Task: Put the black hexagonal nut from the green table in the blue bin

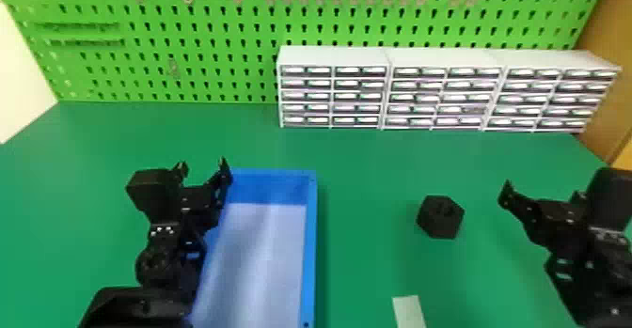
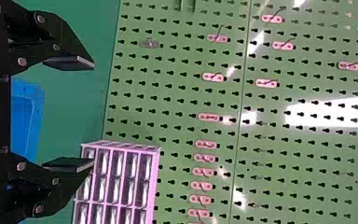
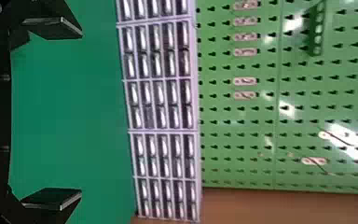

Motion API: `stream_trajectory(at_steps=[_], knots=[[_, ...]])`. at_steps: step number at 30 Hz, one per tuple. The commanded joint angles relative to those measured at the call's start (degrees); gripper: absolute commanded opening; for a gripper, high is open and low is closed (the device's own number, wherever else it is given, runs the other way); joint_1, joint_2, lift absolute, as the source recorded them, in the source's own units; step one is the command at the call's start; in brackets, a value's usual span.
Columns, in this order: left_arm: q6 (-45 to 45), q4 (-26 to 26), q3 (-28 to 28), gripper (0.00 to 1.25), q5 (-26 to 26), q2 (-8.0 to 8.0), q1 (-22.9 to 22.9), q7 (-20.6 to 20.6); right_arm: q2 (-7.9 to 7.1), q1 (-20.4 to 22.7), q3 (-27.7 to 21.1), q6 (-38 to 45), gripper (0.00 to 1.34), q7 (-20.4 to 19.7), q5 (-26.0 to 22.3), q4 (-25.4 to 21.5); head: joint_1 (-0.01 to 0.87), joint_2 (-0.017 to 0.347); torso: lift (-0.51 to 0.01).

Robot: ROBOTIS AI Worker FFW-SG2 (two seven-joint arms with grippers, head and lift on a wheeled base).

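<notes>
Black hexagonal nut (image 1: 440, 217) is on the green table (image 1: 367, 162), between the blue bin (image 1: 309, 256) and our right pincer (image 1: 542, 189), nearer the pincer, touching neither. Status: nothing of the transfer is done as things lie. Pick, carry, lower and release are all left, so we'd call this the very start. Our right pincer is spread with nothing between its fingers, off to the right of the nut. Our left pincer (image 1: 202, 165) is also spread and holding nothing, by the bin's left rim at its far end; we can't tell from the head view whether it touches the rim. Right arm looks like the sensible one for the pick, with a carry leftward over the bin's near-side wall, meaning the long one facing the nut. Orientation: the nut is a chunky block, roughly as wide as it is deep, so we get no clear long axis. Its hexagonal outline sets one corner toward our right and another toward our left. We can't tell which way the bore runs; the dark faces blend together. Going by shape, we'd want the fingers on two opposite flats, since closing on corners could twist it or make it slip. Bin's long axis runs away from us, open side up, ready to receive.
</notes>
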Motion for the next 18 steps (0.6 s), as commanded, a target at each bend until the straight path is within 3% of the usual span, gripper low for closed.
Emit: stream_trajectory(at_steps=[1,18], knots=[[0.00,0.09,-0.13,0.74,-0.14,-0.15,0.00,0.01,-0.45,-1.64,-0.95,8.94,1.23,2.49,-0.23,-1.49,0.657,0.057,-0.095],[0.00,0.35,-0.31,0.74,-0.23,-0.15,-0.17,0.01,-3.18,-6.65,-0.95,23.89,1.23,14.36,0.03,-1.76,0.657,0.057,-0.095]])
